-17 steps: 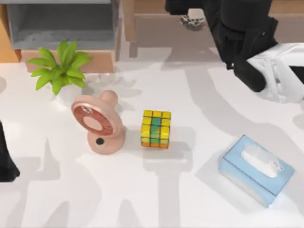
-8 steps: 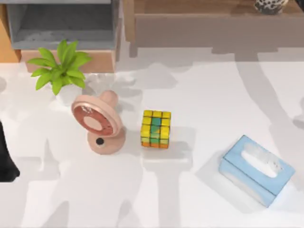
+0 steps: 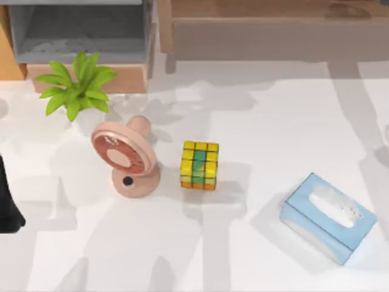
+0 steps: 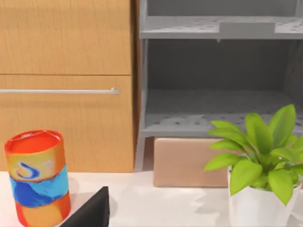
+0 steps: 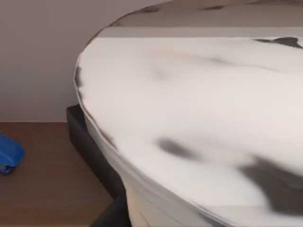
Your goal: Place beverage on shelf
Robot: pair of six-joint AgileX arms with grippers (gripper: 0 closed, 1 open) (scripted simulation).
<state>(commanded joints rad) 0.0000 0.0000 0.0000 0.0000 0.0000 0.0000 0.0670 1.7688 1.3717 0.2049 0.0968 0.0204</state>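
The beverage (image 5: 199,123) looms very close in the right wrist view as a pale rounded surface with dark blotches. A black finger (image 5: 92,151) of my right gripper lies against its side, so the gripper is shut on it. Brown wood (image 5: 42,189) lies below the cup in that view. In the top view the shelf (image 3: 273,11) runs along the back as a long light-brown board, with its taupe-grey panel (image 3: 273,39) under it. A faint shadow lies on the board's right end. My left arm (image 3: 7,210) stays parked at the table's left edge.
A grey cubby (image 3: 79,30) stands at the back left, a potted plant (image 3: 76,88) in front of it. A pink fan (image 3: 124,158), a colour cube (image 3: 199,165) and a blue tissue box (image 3: 328,216) sit on the white table. An orange-blue can (image 4: 38,177) stands near the left arm.
My right arm and the beverage have moved right along the shelf and out past the top view's upper right corner. Only a shadow is left on the board.
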